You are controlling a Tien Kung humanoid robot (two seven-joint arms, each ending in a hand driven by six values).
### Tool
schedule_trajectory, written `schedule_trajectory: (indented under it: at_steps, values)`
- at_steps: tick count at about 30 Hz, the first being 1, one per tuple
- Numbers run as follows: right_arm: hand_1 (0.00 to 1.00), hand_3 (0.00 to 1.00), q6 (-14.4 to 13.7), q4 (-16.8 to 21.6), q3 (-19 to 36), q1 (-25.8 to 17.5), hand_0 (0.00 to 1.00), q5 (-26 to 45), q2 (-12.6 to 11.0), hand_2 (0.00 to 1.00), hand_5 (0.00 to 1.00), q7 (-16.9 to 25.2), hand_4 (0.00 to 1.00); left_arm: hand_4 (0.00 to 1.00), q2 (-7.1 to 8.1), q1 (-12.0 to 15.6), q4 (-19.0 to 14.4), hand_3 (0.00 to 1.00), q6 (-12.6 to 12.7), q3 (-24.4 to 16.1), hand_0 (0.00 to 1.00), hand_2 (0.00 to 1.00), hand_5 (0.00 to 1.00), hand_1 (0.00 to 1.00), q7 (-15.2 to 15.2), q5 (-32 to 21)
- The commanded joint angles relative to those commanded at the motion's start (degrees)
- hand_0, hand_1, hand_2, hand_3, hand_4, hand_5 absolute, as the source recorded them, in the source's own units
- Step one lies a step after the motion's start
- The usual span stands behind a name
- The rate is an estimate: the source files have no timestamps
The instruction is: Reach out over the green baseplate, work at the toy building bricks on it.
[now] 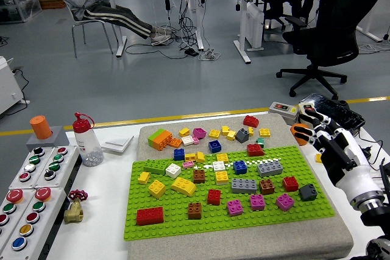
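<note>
— Baseplate (183, 226) position?
— Centred on grey mat (244, 245) atop white surface (97, 211). Bricks (244, 185) scattered over it; more loose on mat beyond far edge.

— Right hand (317, 127)?
— At mat's right edge, near baseplate's far right corner. Fingers extended beside something orange (298, 133); cannot tell what. No contact with baseplate bricks.

— Left side of surface?
— Bottle (87, 141) with red cap, button panel (27, 202), brass valve (74, 208).
</note>
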Motion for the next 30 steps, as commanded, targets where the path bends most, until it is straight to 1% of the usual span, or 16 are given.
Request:
schedule_trajectory:
  at_steps: [3,6,7,12,13,18,19,23,25,30]
  values:
    - [0.707,0.720,0.01,-0.08,-0.51,0.07,0.756,-2.40,-0.09,0.771,0.318,0.10,0.482,0.419,0.00,-0.01,0.00,0.534,0.02,0.01,0.677,0.650,0.998,0.638,0.01,0.01]
    - [0.707,0.720,0.07,-0.30,-1.74,0.32,0.756,-9.53,-0.37,0.771,0.318,0.27,0.482,0.419,0.00,-0.02,-0.01,0.534,0.10,0.02,0.677,0.650,0.998,0.638,0.05,0.05]
    - [0.727,0.735,0.10,-0.41,-2.23,0.46,0.775,-11.43,-0.52,0.769,0.284,0.28,0.540,0.417,0.00,-0.02,-0.02,0.529,0.14,0.00,0.676,0.645,0.998,0.635,0.08,0.08]
    - [0.727,0.735,-0.03,-1.02,-3.82,1.09,0.775,-21.92,-1.02,0.769,0.284,0.06,0.540,0.417,0.00,-0.01,-0.05,0.529,0.31,-0.04,0.676,0.645,0.998,0.635,0.27,0.20]
    - [0.734,0.741,-0.09,-1.18,-4.08,1.22,0.766,-23.82,-1.10,0.765,0.257,-0.04,0.608,0.418,0.00,-0.01,-0.06,0.524,0.36,-0.03,0.676,0.641,0.998,0.633,0.30,0.20]
    - [0.734,0.741,-0.55,-2.12,-5.44,2.16,0.766,-33.88,-1.60,0.765,0.257,-0.85,0.608,0.418,0.00,-0.02,-0.05,0.524,0.52,0.03,0.676,0.641,0.998,0.633,0.32,0.12]
    - [0.735,0.740,-0.68,-2.36,-5.78,2.46,0.762,-36.05,-1.75,0.753,0.231,-1.07,0.628,0.416,0.00,-0.02,-0.06,0.522,0.53,0.03,0.676,0.639,0.998,0.633,0.33,0.13]
    - [0.735,0.740,-1.17,-3.65,-7.41,4.45,0.762,-44.20,-2.61,0.753,0.231,-2.53,0.628,0.416,0.03,-0.05,-0.06,0.522,0.52,0.07,0.676,0.639,0.998,0.633,0.35,0.17]
    - [0.729,0.734,-1.18,-4.14,-8.13,5.35,0.753,-47.98,-2.94,0.736,0.225,-3.17,0.632,0.414,0.05,-0.06,-0.06,0.517,0.52,0.06,0.676,0.634,0.998,0.631,0.38,0.21]
    - [0.729,0.734,-0.36,-5.16,-9.93,7.38,0.753,-57.00,-3.36,0.736,0.225,-4.89,0.632,0.414,0.16,-0.07,-0.07,0.517,0.60,0.06,0.676,0.634,0.998,0.631,0.43,0.24]
